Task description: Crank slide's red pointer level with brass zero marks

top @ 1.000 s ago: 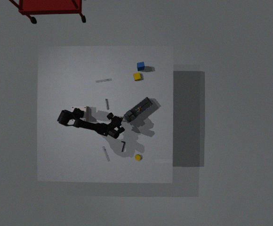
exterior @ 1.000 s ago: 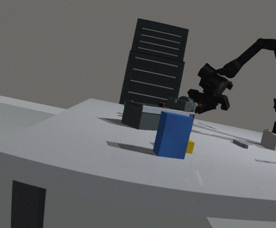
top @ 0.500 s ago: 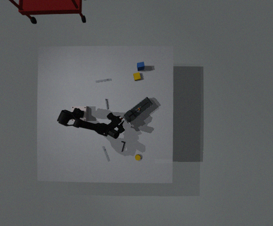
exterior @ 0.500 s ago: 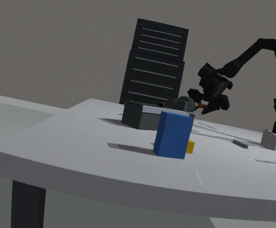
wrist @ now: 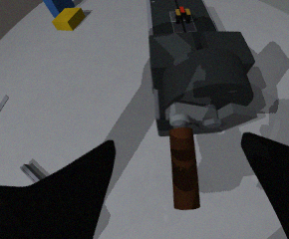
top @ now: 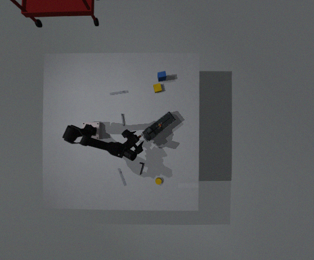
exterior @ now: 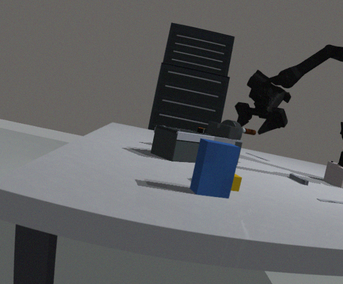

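The dark grey machine (top: 165,121) (exterior: 162,142) (wrist: 204,75) stands on the table. Its orange-brown crank handle (top: 139,136) (exterior: 250,131) (wrist: 185,169) sticks out from the end facing the arm. My gripper (top: 139,136) (exterior: 249,129) (wrist: 179,142) is wide open. In the wrist view the handle lies between the spread fingers, with a gap on each side. The small red pointer (top: 159,124) (wrist: 182,9) shows at the two brass marks (wrist: 177,14) (wrist: 187,14). It is too small to tell whether it is exactly level with them.
A blue block (top: 161,76) (exterior: 216,168) and a yellow block (top: 157,88) (exterior: 236,183) (wrist: 68,20) stand beyond the machine. A yellow cylinder (top: 158,181), a dark hex key (top: 142,168) and several grey bars lie on the table (top: 67,78). A dark slatted cabinet (exterior: 193,73) rises behind.
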`<move>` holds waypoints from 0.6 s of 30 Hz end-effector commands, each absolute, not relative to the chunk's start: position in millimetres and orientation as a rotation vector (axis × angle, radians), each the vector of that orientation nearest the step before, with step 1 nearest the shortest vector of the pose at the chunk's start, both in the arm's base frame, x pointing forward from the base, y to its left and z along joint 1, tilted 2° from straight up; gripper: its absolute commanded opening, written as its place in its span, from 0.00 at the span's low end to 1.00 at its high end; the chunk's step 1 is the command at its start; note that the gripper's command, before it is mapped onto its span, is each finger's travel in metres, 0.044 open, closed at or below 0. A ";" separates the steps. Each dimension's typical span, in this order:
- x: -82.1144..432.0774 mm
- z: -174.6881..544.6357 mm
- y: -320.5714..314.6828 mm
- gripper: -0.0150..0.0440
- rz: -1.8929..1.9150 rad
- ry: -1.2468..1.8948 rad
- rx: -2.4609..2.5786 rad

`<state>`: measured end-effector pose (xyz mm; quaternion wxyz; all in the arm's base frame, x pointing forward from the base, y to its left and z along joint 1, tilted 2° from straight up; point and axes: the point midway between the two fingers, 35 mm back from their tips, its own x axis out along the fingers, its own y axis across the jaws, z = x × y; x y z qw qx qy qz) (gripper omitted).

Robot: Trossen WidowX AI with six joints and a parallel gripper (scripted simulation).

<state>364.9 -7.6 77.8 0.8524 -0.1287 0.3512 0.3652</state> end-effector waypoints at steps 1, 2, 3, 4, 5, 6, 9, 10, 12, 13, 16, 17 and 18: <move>365.5 98.5 -8.4 1.00 0.766 0.723 -0.285; 365.6 99.7 -8.5 1.00 0.766 0.723 -0.285; 365.9 103.1 -8.8 1.00 0.766 0.723 -0.284; 366.4 108.9 -9.3 1.00 0.766 0.724 -0.284; 366.8 115.9 -9.7 1.00 0.766 0.725 -0.283; 367.0 123.1 -10.1 1.00 0.766 0.726 -0.282; 366.2 144.7 -11.0 1.00 0.766 0.730 -0.279; 365.6 151.9 -11.1 1.00 0.766 0.731 -0.278; 363.8 165.3 -11.2 1.00 0.766 0.733 -0.276; 363.3 168.9 -11.2 1.00 0.766 0.734 -0.276; 366.0 169.1 -9.0 1.00 0.755 0.745 -0.276; 369.7 167.9 -6.1 1.00 0.740 0.759 -0.276; 374.2 166.7 -2.5 1.00 0.721 0.773 -0.276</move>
